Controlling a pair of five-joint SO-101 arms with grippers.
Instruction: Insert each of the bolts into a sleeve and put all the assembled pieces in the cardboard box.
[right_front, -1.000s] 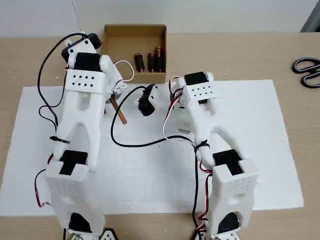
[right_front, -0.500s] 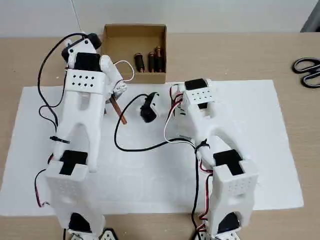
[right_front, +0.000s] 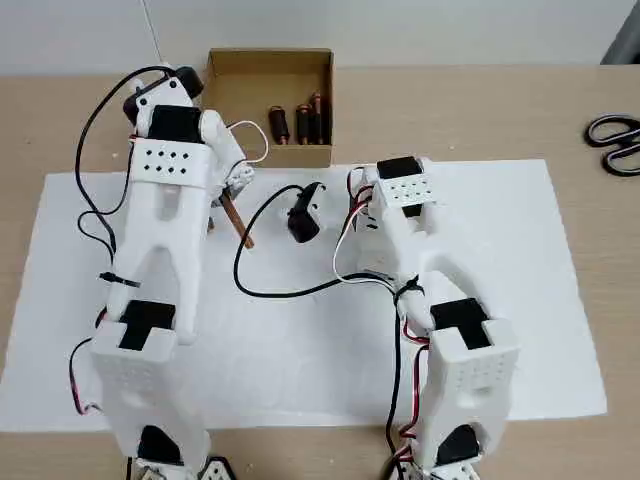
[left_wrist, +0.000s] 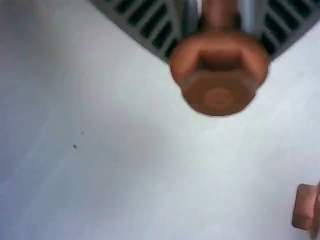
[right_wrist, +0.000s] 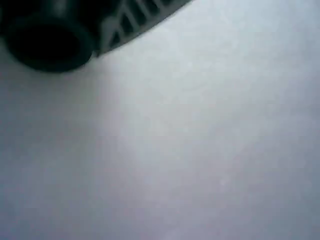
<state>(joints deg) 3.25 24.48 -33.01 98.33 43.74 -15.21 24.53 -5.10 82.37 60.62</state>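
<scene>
My left gripper (right_front: 233, 195) is shut on a copper bolt (right_front: 240, 222) that slants down toward the white paper (right_front: 500, 300), below the box's front wall. In the left wrist view the bolt's head (left_wrist: 218, 77) hangs between the ribbed fingers (left_wrist: 145, 20), just above the paper. My right gripper (right_wrist: 60, 30) is shut on a black sleeve (right_wrist: 47, 42), low over the paper, with one ribbed finger (right_wrist: 135, 20) beside it. The cardboard box (right_front: 232, 100) stands at the back and holds several assembled pieces (right_front: 300, 122) in its right corner.
A second copper piece (left_wrist: 306, 212) lies on the paper near the left gripper. The right arm's black camera (right_front: 303, 212) and a looping black cable (right_front: 245, 280) sit between the arms. Scissors (right_front: 615, 140) lie at the table's far right.
The right arm has drawn its wrist a little toward the right and the near side of the table. The left arm holds still with the bolt.
</scene>
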